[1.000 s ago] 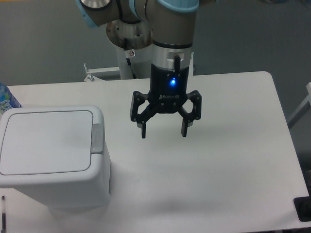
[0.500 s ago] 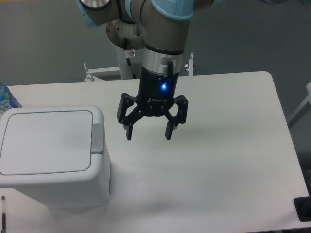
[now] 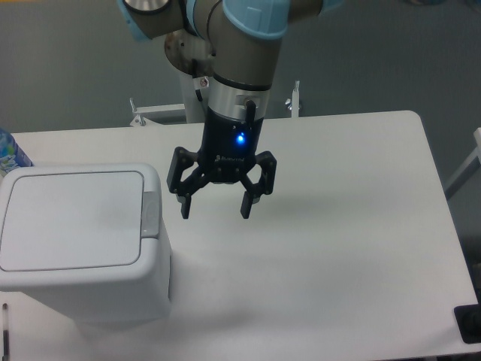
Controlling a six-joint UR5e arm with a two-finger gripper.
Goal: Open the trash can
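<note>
White table (image 3: 361, 248) bears boxy, lid-shut trash can (image 3: 79, 241).

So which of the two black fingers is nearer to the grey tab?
The finger on the image-left side of the open gripper; the other hangs farther from the trash can tab.

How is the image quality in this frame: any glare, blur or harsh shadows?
Camera view: even, soft lighting, no glare on the white table. The gripper is sharp, its jaws spread, a blue light glowing on its body. A faint soft shadow lies on the table right of the trash can. The image is slightly grainy; the white lid shows little contrast.
</note>
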